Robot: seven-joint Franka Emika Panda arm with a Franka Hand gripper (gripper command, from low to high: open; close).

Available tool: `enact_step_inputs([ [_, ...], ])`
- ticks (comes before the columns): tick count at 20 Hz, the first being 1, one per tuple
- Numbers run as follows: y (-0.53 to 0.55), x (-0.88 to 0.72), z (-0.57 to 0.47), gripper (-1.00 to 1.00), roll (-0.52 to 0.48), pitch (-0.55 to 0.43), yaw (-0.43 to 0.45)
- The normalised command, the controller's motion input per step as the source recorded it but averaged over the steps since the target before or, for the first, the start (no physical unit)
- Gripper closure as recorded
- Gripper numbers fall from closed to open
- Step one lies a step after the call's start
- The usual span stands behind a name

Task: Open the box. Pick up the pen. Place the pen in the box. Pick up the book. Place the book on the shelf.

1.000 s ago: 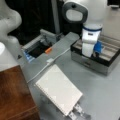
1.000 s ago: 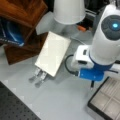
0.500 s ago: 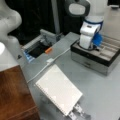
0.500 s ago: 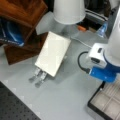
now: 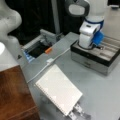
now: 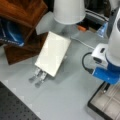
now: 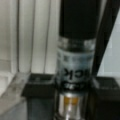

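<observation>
Pen (image 7: 76,67) fills my wrist view, a black barrel with a clear printed band and a lighter metal tip, lying roughly level between the two dark fingers (image 7: 37,86), which are clamped on it from either side. Pale ribbed compartments show behind it. Box (image 5: 100,58) sits at a front view's right, lid open, grey wall toward the camera, pale compartmented inside showing; I see its corner too at a front view's bottom right (image 6: 106,105). Gripper (image 5: 86,46) is low over the box's near-left end, its fingertips hidden behind the wrist body. Book (image 5: 58,91) lies flat on the grey table (image 5: 105,97), well apart from the box, one end resting over slotted metal strips (image 5: 78,112); in a front view (image 6: 53,53) it lies just beside the shelf (image 6: 21,27). Shelf top, reddish-brown, also at a front view's bottom left (image 5: 13,95). Dark bin (image 5: 37,50) with an orange piece (image 5: 48,50) beyond the book
</observation>
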Motion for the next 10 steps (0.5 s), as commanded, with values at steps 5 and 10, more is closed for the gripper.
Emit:
enact_step_inputs([
  [5, 0.26, 0.04, -0.03, 1.00, 0.133, -0.035, -0.220],
  [10, 0.23, 0.04, -0.06, 1.00, 0.030, -0.028, -0.214],
])
